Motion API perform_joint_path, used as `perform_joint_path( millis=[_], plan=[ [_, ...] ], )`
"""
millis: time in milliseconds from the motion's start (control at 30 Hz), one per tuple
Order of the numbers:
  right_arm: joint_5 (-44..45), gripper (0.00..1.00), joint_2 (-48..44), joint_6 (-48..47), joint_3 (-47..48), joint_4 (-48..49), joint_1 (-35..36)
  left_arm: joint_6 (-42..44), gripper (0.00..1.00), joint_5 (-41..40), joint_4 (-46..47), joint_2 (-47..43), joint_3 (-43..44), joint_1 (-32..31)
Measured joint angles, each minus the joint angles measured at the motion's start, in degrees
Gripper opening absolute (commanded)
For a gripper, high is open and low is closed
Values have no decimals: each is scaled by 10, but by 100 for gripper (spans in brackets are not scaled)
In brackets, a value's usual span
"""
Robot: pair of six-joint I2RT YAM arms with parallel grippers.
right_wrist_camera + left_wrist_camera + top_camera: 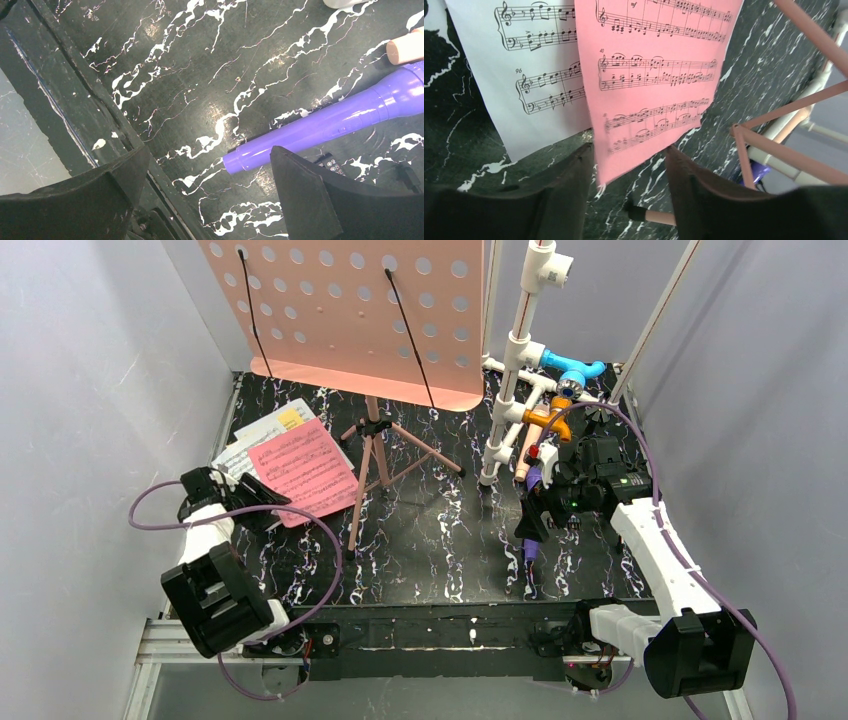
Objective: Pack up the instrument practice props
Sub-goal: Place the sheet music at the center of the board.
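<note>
The pink perforated sheet-music holder point(350, 310) stands at the back on its folding tripod legs point(375, 455). A pink music page point(303, 470) lies on white printed pages point(262, 430) at the left. My left gripper point(262, 508) is open; in its wrist view the pink page's near corner point(624, 160) lies between the jaws point(629, 165). The purple microphone point(530, 550) lies on the mat at the right, next to a beige microphone point(524, 455). My right gripper point(535, 525) is open just above the purple microphone's tail end point(260, 155), its right finger point(310, 190) beside it.
A white pipe frame with blue and orange fittings point(525, 350) stands at the back right. A pink tripod leg with a black foot point(659, 216) stands to the right of my left gripper. The metal front rail point(440, 630) edges the black marbled mat. Grey walls close both sides.
</note>
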Motion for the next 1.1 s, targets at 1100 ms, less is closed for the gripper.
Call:
perform_joint_path(
  millis=[1100],
  plan=[
    [2,100,6,0,0,0,0,-84,98,142,61,-41,-40,53]
  ],
)
